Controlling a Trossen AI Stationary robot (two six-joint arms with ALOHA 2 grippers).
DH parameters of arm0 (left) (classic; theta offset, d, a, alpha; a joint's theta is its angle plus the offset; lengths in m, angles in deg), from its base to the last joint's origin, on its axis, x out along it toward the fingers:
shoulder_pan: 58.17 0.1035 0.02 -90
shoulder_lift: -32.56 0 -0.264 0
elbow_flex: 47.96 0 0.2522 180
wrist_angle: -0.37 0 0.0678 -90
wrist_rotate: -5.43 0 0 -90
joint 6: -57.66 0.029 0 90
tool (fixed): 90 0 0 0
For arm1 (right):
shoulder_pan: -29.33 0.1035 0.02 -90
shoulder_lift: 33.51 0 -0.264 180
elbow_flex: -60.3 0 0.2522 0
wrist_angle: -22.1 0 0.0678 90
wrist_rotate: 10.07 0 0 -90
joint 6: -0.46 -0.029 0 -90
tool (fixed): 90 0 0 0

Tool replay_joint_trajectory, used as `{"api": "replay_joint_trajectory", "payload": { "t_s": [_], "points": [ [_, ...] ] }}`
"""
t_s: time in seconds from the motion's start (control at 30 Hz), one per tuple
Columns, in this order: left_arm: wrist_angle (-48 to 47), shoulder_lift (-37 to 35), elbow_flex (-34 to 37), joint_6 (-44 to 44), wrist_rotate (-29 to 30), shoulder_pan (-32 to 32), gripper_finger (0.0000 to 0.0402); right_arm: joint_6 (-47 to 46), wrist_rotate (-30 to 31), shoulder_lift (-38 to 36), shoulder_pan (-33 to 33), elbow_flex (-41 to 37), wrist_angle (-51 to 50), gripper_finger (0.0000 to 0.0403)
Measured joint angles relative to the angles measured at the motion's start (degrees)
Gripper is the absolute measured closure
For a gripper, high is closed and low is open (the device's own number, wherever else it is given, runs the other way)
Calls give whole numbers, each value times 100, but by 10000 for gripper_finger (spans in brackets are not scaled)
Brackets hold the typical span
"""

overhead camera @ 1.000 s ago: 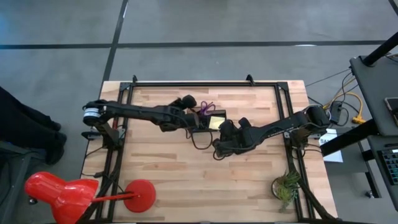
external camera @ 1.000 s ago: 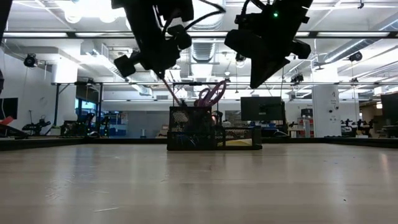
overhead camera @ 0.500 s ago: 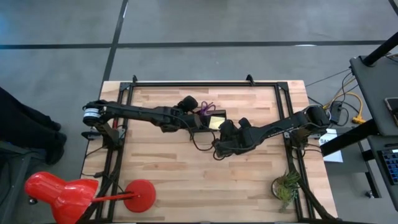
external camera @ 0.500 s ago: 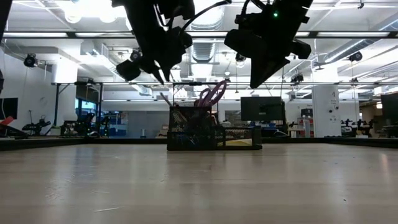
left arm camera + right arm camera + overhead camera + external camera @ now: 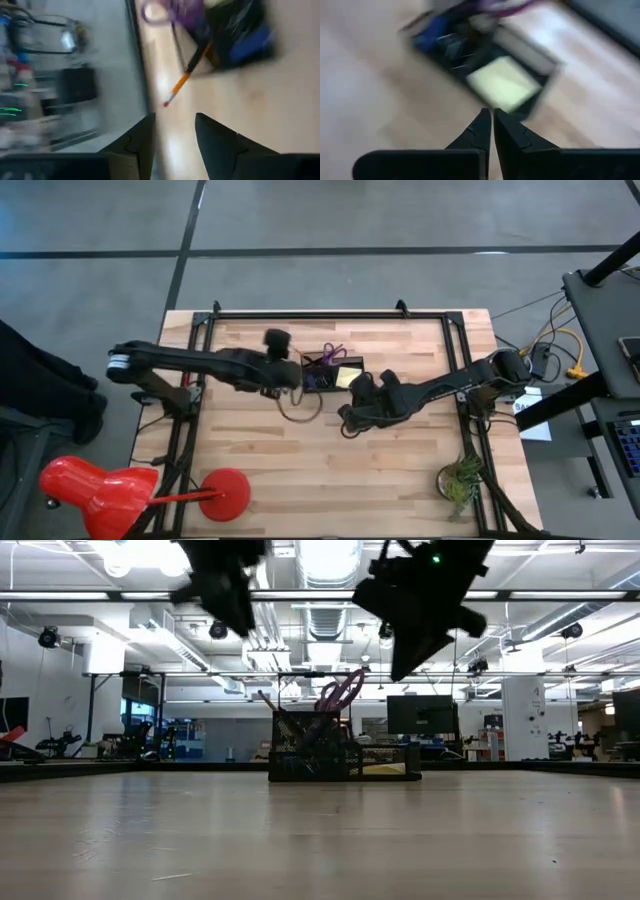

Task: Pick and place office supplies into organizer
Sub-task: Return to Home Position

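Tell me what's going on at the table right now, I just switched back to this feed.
The pick-and-place looks about finished. The black organizer stands mid-table with the purple scissors and the orange pencil sticking out of its taller section, and the yellow sticky-note pad in the lower one. Neither arm holds anything. The left tool is open and raised on the left arm's side of the organizer. The right tool is shut and empty, raised beside it.

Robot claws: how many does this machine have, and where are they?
2. The left gripper, fingers open, hangs above the table left of the organizer; the right gripper, fingers shut, hangs by the organizer's right end. None seems hidden.
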Motion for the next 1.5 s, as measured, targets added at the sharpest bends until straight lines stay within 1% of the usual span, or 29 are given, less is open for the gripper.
{"api": "replay_joint_trajectory", "payload": {
  "t_s": [0.07, 0.17, 0.2, 0.23, 0.33, 0.43, 0.57, 0.6, 0.67, 0.7, 0.77, 0.8, 0.9, 0.97, 1.0, 1.03, 1.1, 1.17, 1.27, 1.4, 1.5],
  "points": [
    [9, -425, 12, -680, -686, -63, 278, 663, -558, -37, -49, 0, 478, 390],
    [149, -1100, 103, -1409, -2053, -81, 278, 1757, -1458, -152, -168, 0, 1282, 390],
    [257, -1320, 168, -1543, -2354, -81, 278, 2020, -1668, -204, -231, 0, 1409, 390],
    [364, -1529, 240, -1624, -2508, -81, 278, 2185, -1822, -286, -308, 0, 1470, 390],
    [841, -2182, 538, -1890, -2544, -79, 278, 2502, -2243, -624, -613, -30, 1363, 390],
    [1133, -2835, 935, -2280, -2627, -66, 278, 2704, -2382, -1123, -926, -211, 1223, 390],
    [1578, -3595, 1678, -2952, -3383, -59, 278, 2909, -2530, -2008, -1411, -771, 1256, 390],
    [1714, -3748, 1907, -3125, -3452, -68, 278, 2894, -2564, -2246, -1571, -957, 1241, 390],
    [1931, -4043, 2350, -3443, -3444, -66, 278, 2611, -2507, -2700, -1844, -1288, 1166, 390],
    [1950, -4168, 2536, -3492, -3341, -64, 278, 2366, -2440, -2932, -1952, -1401, 1151, 390],
    [1907, -4369, 2780, -3578, -3181, -57, 278, 1826, -2361, -3427, -2085, -1570, 1035, 390],
    [1782, -4470, 2848, -3787, -3199, -58, 278, 1623, -2377, -3688, -2120, -1638, 1023, 390],
    [1661, -4700, 3069, -4994, -3517, -77, 278, 1206, -2376, -4392, -2138, -1910, 962, 390],
    [1675, -4849, 3232, -5466, -3830, -77, 278, 826, -2365, -4768, -2143, -2057, 1032, 390],
    [1688, -4884, 3272, -5494, -4006, -77, 278, 684, -2358, -4953, -2146, -2089, 1066, 390],
    [1800, -4904, 3309, -5400, -4260, -76, 279, 752, -2307, -5134, -2140, -2127, 1147, 390],
    [2287, -4961, 3413, -4771, -4877, -77, 279, 1320, -2249, -5414, -2052, -2158, 1503, 390],
    [3143, -5050, 3560, -4448, -5281, -75, 279, 1885, -2267, -5577, -1934, -2171, 1906, 390],
    [3966, -5223, 3826, -4280, -5294, -52, 279, 2396, -2451, -5701, -1836, -2181, 2230, 390],
    [4523, -5539, 4497, -4301, -5306, -28, 279, 2921, -3163, -5718, -1898, -2357, 2673, 390],
    [5274, -5815, 5081, -4311, -5294, -20, 279, 3191, -3735, -5840, -2113, -2823, 3223, 390]
  ]
}}
